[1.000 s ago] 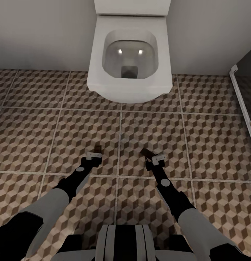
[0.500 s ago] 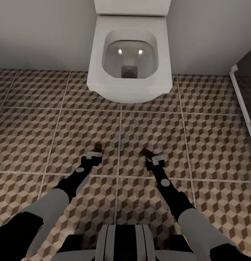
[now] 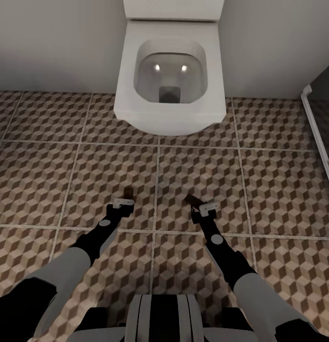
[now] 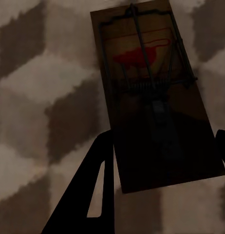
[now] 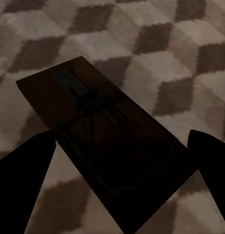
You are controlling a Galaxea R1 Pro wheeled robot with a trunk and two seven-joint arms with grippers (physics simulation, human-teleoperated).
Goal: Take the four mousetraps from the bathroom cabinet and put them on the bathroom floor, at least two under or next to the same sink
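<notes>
Robot faces a white toilet [image 3: 169, 71] on the bathroom floor [image 3: 278, 190], both arms stretched forward and low. Left tool [image 3: 125, 199] pinches a mousetrap [image 4: 156, 92] by its rear end: in the left wrist view the board sits between the two dark fingers [image 4: 90, 195], red mark and wire spring facing the camera, patterned tile just behind it. In the head view that trap is a small dark tab [image 3: 128, 192] poking out past the tool tip. Right tool [image 3: 201, 205] likewise holds a second mousetrap [image 5: 98, 146], board lying diagonally between the finger [image 5: 25, 180] silhouettes, wire bar visible on top; head view shows it as a dark sliver [image 3: 192, 199] angled toward the toilet. Fingers pressed against board edges on both sides, so both look clamped on, not spread. Held flat and close over the tiles, probably so each trap can be set down without flipping or snapping. No sink or cabinet in these views; a white frame edge [image 3: 318, 137] runs along the right. Judgement: two traps in hand, not yet released; this spot is by the toilet, so whether it counts as next to the sink cannot be told from here. Risk: dropping here may miss the sink condition.
</notes>
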